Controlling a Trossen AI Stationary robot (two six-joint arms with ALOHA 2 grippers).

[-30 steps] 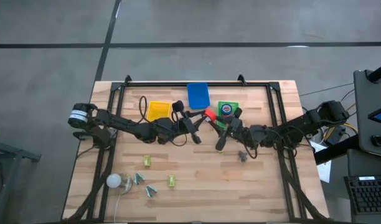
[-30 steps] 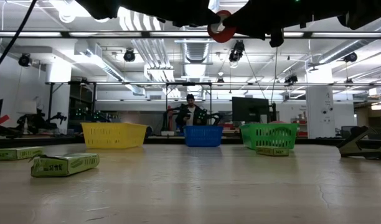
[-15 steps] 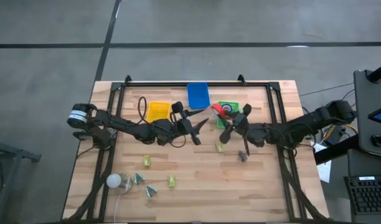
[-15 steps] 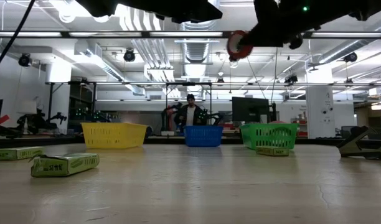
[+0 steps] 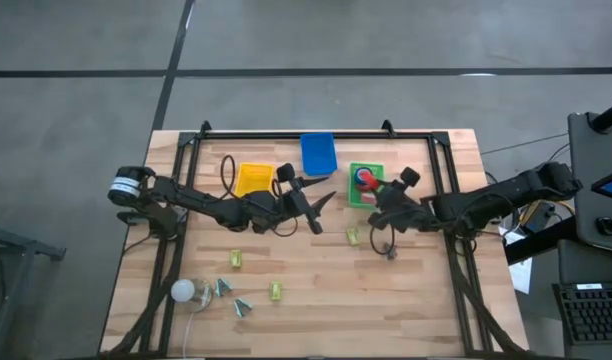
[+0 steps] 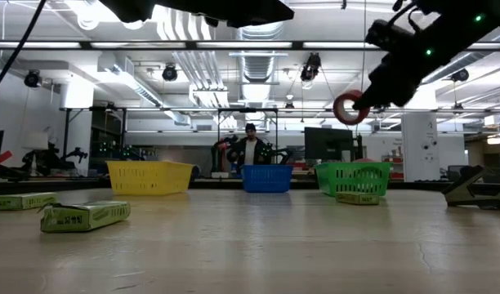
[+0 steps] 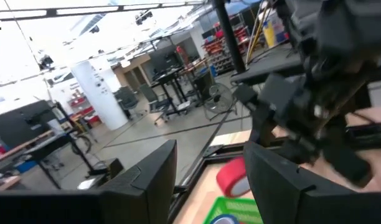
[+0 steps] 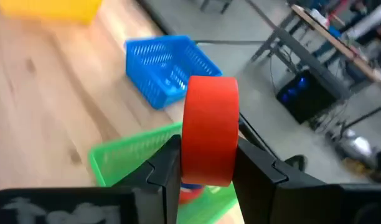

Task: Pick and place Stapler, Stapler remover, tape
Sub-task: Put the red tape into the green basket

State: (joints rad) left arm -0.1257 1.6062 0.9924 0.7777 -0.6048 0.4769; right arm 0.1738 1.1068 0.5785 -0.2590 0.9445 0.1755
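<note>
Hovering over the green plastic tray (image 5: 365, 186): right gripper (image 8: 206, 163), having carried over and clamping red ring-shaped tape roll (image 8: 209, 129); left gripper (image 5: 323, 203) is gaping empty.

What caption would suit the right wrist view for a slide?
Right gripper holds a red tape roll above the green tray, the blue tray beyond.

We see a yellow basket (image 5: 253, 178), a blue basket (image 5: 318, 153) and a green basket (image 5: 357, 196) along the far side of the wooden bench (image 5: 316, 300); a pale round object (image 5: 183, 291), perhaps a bulb, lies near its front left corner.
</note>
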